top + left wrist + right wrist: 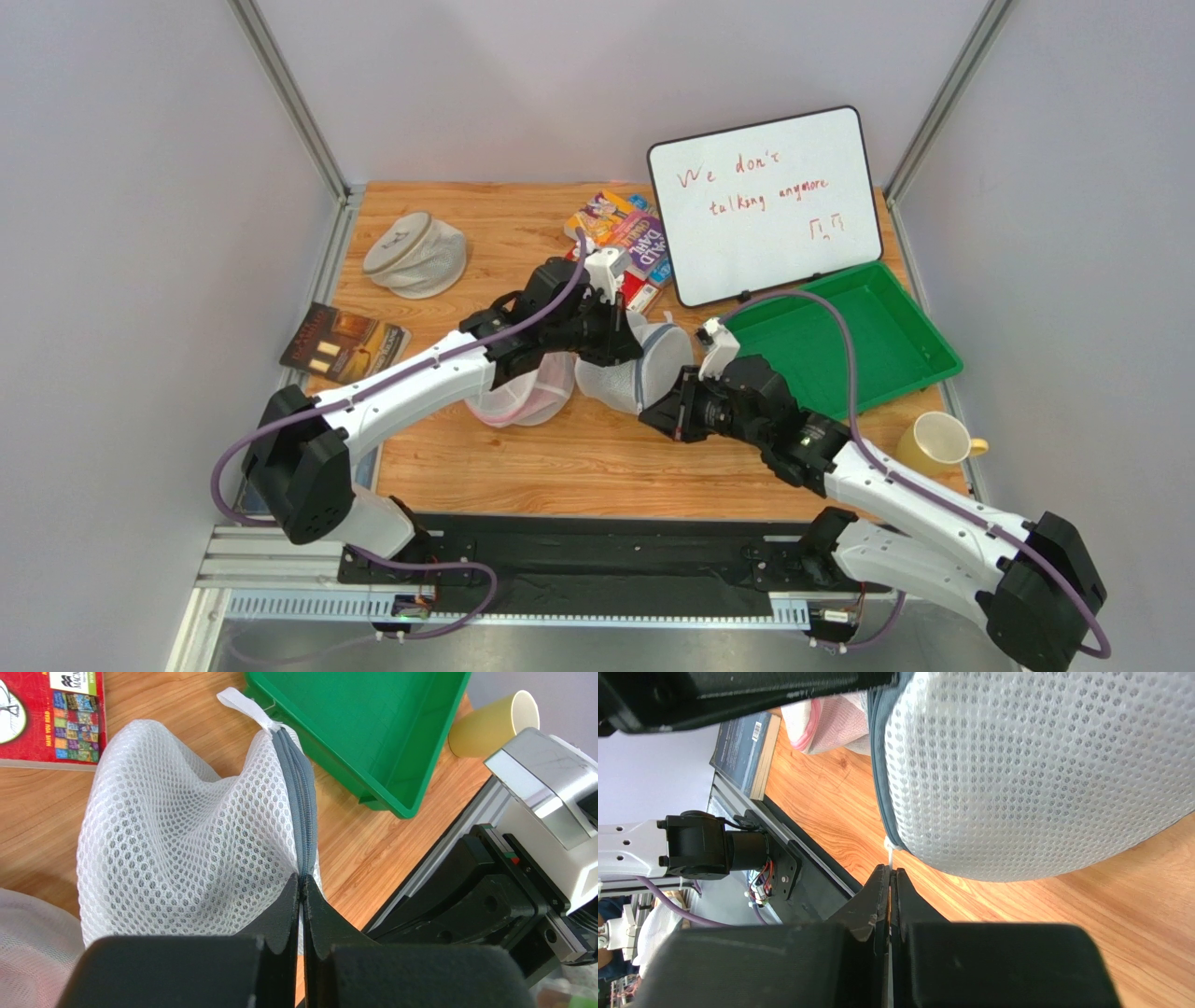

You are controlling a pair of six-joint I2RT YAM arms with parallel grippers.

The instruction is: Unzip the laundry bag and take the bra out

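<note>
The laundry bag [638,367], white mesh with a grey-blue zipper rim, sits mid-table between my two grippers. In the left wrist view the bag [182,833] bulges to the left, and my left gripper [302,879] is shut on its zipper rim [300,798], jaws pressed together. A white tab [246,705] sticks out at the rim's far end. In the right wrist view my right gripper [890,873] is shut on a thin white tab hanging from the bag [1032,777], well above the wood. The zipper looks closed. The bra is hidden.
A pink-tinted mesh bag [522,392] lies against the laundry bag's left side under my left arm. A beige-grey bag [417,255] is at back left. A green tray [842,336], a whiteboard [765,203], a yellow cup [937,441], books [624,231] and a dark book [341,340] stand around.
</note>
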